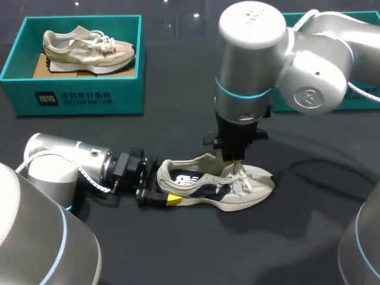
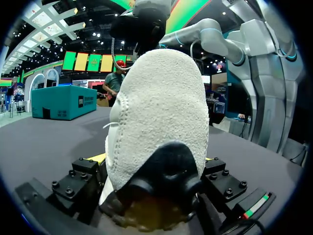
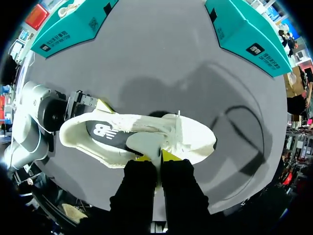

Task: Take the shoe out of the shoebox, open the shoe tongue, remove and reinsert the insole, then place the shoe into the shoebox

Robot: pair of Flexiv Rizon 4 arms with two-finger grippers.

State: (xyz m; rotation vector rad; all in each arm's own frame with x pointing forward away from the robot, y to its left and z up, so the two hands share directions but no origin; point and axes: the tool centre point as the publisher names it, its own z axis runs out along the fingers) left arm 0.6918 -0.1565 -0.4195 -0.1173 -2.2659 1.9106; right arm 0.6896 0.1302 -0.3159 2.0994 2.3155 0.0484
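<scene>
Noted the cream-and-navy suede sneaker (image 1: pixel 214 187) standing on its sole near the middle of the black table (image 1: pixel 196 255), toe to the right, well apart from the teal cardboard shoebox (image 1: pixel 77 98) at the far left with a beige sneaker (image 1: pixel 89 50) inside. Saw the left gripper (image 1: pixel 160 187) lying level with the table, clamped on the heel from both sides. Saw the right gripper (image 3: pixel 156 157) pointing straight down from above, yellow tips pressed nearly together and pinching the grey tongue (image 3: pixel 146 143) beside the laces.
</scene>
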